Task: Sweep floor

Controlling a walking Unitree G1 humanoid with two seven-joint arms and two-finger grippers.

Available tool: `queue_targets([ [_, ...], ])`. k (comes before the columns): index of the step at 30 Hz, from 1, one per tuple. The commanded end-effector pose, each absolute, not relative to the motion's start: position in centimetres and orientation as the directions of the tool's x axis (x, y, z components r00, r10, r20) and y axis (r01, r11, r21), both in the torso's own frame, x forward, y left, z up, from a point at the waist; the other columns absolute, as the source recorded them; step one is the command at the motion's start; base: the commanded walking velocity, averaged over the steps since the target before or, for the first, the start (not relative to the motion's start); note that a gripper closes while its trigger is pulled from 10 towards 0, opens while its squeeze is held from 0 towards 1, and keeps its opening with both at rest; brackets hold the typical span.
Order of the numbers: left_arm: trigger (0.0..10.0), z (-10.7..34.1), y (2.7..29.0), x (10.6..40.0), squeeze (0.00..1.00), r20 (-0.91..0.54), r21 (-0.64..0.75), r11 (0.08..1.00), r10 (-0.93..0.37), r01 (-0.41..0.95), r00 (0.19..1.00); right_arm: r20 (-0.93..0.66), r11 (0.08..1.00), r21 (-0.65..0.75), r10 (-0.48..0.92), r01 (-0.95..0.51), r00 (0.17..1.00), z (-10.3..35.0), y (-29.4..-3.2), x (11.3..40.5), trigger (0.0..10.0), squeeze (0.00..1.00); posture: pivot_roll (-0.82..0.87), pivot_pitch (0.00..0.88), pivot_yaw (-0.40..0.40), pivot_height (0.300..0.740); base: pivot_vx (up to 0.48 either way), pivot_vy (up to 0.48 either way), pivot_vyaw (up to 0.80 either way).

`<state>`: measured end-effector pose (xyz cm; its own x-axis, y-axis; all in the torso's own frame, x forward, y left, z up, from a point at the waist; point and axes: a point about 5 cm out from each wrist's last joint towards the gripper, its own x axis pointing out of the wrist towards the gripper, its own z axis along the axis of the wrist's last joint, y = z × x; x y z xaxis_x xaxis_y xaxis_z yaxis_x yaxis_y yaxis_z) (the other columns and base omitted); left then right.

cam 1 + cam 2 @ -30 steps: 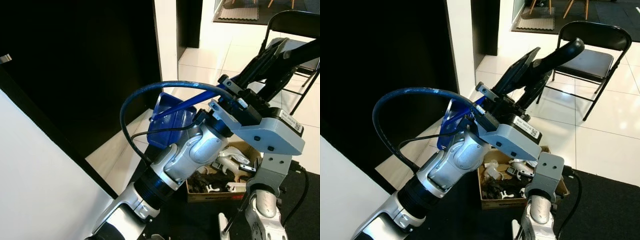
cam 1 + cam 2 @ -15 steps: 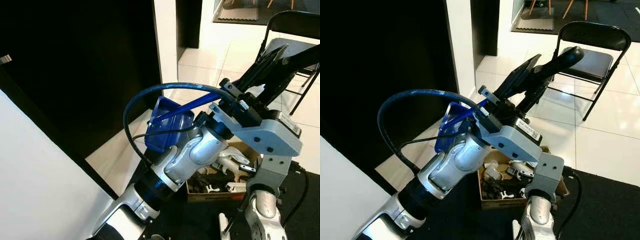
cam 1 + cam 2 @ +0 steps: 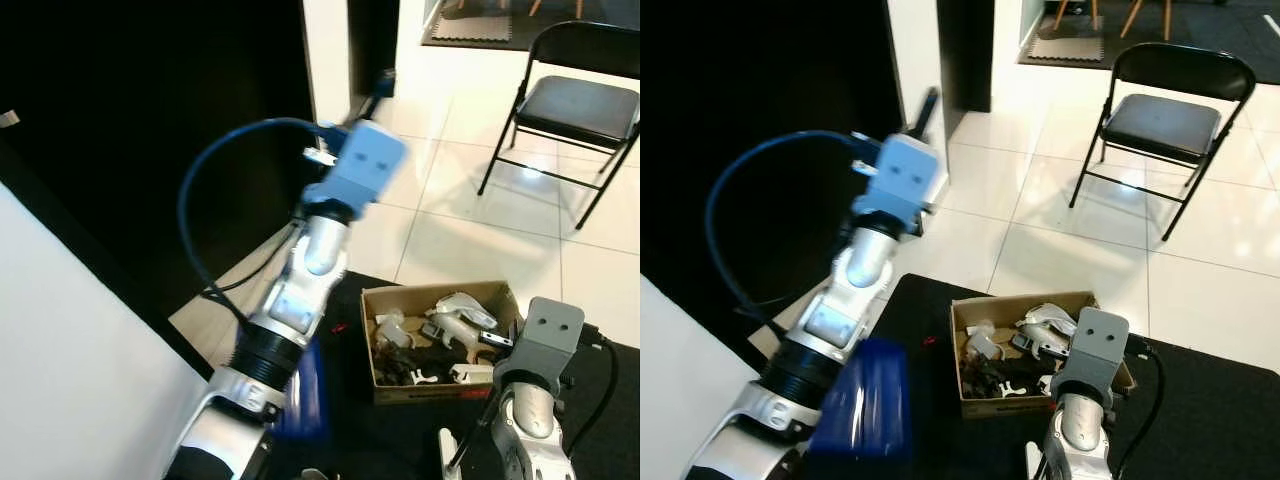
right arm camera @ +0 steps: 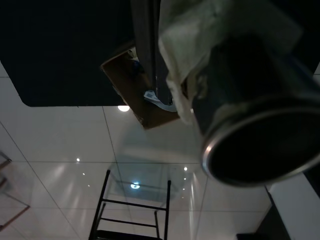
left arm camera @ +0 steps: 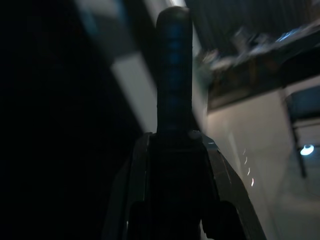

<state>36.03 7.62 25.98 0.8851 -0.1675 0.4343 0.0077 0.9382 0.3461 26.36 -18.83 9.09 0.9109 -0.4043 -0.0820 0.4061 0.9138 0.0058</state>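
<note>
Though blurred, one dustpan (image 3: 865,400) (blue).

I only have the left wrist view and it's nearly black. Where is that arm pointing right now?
Observer: The left gripper is raised high, toward the dark opening beside the white pillar.
Operator: Where's the dustpan?
Observer: A blurred blue dustpan shows low down, beside the left arm's base.
Operator: Anything on the floor nearby?
Observer: An open cardboard box of clutter sits on the black mat, to the arm's right.
</note>
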Motion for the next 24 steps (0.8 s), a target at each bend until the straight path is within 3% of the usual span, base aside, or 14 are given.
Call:
queue_targets([
  [1, 10.0, 25.6, 9.3, 36.3, 0.0, 0.388, 0.304, 0.953, -0.124, 0.0, 0.913, -0.084, 0.923, 0.013, -0.382, 0.384, 0.92, 9.2, -18.3, 26.5, 10.0, 0.0, -0.03, 0.149, 0.092, 0.74, 0.0, 0.0, 0.0],
  [12, 10.0, 22.4, 16.4, 35.4, 0.0, 0.238, 0.222, 0.966, 0.075, -0.13, 0.968, -0.033, 0.944, 0.044, -0.325, 0.326, 0.945, 10.5, -17.5, 27.2, 10.0, 0.0, -0.02, 0.15, 0.089, 0.74, 0.0, 0.0, 0.0],
  [24, 10.0, 17.9, 21.0, 32.9, 0.0, 0.062, 0.075, 0.976, 0.2, -0.205, 0.978, -0.058, 0.949, 0.043, -0.31, 0.313, 0.949, 9.8, -17.2, 27.1, 10.0, 0.0, -0.01, 0.148, 0.082, 0.74, 0.0, 0.0, 0.0],
])
